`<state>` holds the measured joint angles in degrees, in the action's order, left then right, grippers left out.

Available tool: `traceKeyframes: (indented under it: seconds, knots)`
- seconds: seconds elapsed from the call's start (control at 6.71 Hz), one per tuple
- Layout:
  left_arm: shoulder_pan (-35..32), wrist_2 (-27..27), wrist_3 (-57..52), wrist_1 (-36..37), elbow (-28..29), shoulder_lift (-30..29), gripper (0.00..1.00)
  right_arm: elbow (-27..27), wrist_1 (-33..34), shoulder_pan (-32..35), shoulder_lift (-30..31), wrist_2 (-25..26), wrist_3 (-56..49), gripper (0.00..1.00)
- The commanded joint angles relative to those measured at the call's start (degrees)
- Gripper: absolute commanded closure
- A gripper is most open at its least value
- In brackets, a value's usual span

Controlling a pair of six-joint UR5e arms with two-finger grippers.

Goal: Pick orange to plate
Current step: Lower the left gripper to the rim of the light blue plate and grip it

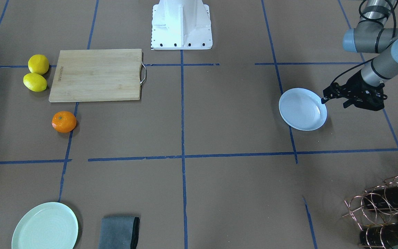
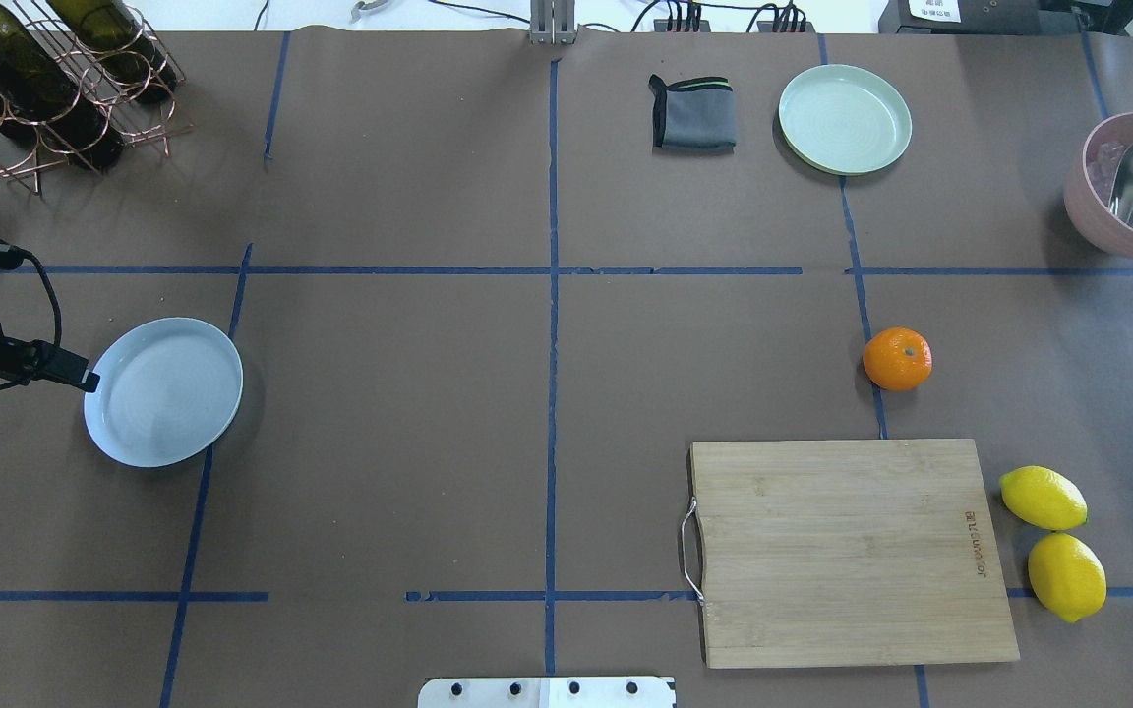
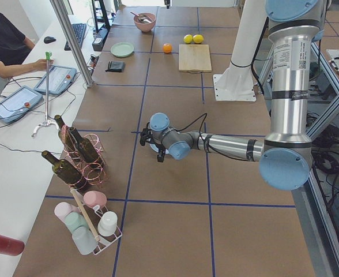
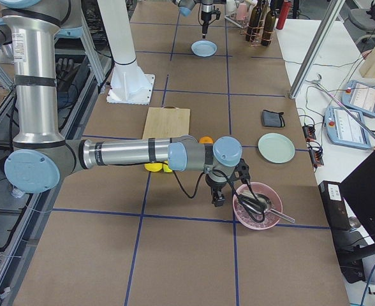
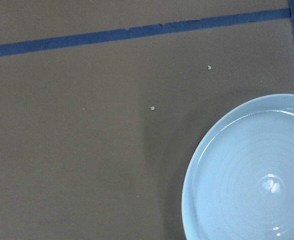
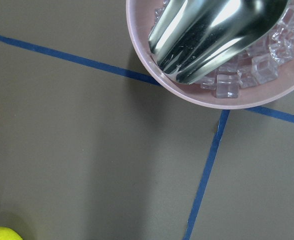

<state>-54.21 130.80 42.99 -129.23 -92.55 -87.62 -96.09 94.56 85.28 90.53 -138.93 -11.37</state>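
The orange (image 2: 897, 359) lies on the brown table mat at the right, just beyond the cutting board's far corner; it also shows as the orange (image 1: 64, 121). Far across the table at the left lies the pale bluish-white plate (image 2: 163, 390), with nothing on it, also seen as the plate (image 5: 252, 175). My left gripper (image 2: 85, 381) hangs at this plate's outer rim, fingers wide apart and holding nothing. My right gripper (image 4: 217, 199) shows in the exterior right view, pointing down beside a pink bowl; whether it is open or shut I cannot tell.
A wooden cutting board (image 2: 847, 551) lies near the orange, with two yellow lemons (image 2: 1043, 498) at its right. A pale green plate (image 2: 845, 119) and a grey cloth (image 2: 692, 113) sit at the far side. A pink bowl (image 2: 1083, 192) holds ice and a metal scoop. A wine rack (image 2: 45, 88) fills the far left corner.
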Motion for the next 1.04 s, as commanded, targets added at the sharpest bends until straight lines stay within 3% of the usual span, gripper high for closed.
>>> traceKeyframes:
  seconds: [0.0,0.6,0.75,0.89]
  knots:
    - [0.9,-1.0,1.1,-2.4,1.8,-0.2,0.07,-0.1,0.0,-0.2,0.0,0.1,0.0,0.0]
    - [3.3,-1.0,1.0,-2.5,3.8,-3.2,0.18,0.1,-0.1,-0.5,0.1,0.4,-0.1,0.0]
    - [3.4,-1.0,1.0,-2.5,3.9,-3.2,0.36,0.1,-0.1,-0.5,0.1,0.4,-0.1,0.0]
    - [3.4,-0.9,0.8,-2.5,3.9,-3.3,0.99,0.2,-0.1,-0.5,0.1,0.4,-0.1,0.0]
